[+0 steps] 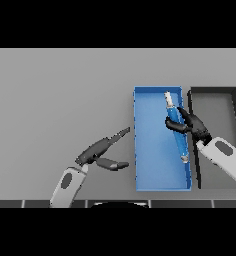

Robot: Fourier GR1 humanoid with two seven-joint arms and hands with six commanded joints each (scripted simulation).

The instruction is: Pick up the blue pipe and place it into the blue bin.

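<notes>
Gripping hand: my right hand [190, 124], right of centre in the frame, has its fingers and thumb curled round the blue pipe [176, 131] at about the middle of its length.
Right arm: enters from the right edge, low in the frame, and slants up-left to the hand, crossing the right wall of the blue bin.
Blue pipe: a long blue tube with pale ends, lying nearly straight up and down the frame, tilted a little so its upper end sits further left than its lower end. It shows over the right-hand part of the blue bin's floor; I cannot tell whether it touches the floor.
Blue bin: blue bin [150, 150], a shallow rectangular tray, right of centre, long side running up and down the frame.
Black bin: black bin [235, 100], just beside the blue bin on its right, partly covered by my right arm.
Left hand: my left hand [97, 152], lower centre-left, fingers straight and spread with the thumb apart, holding nothing, over the grey table [55, 100], left of the blue bin.
</notes>
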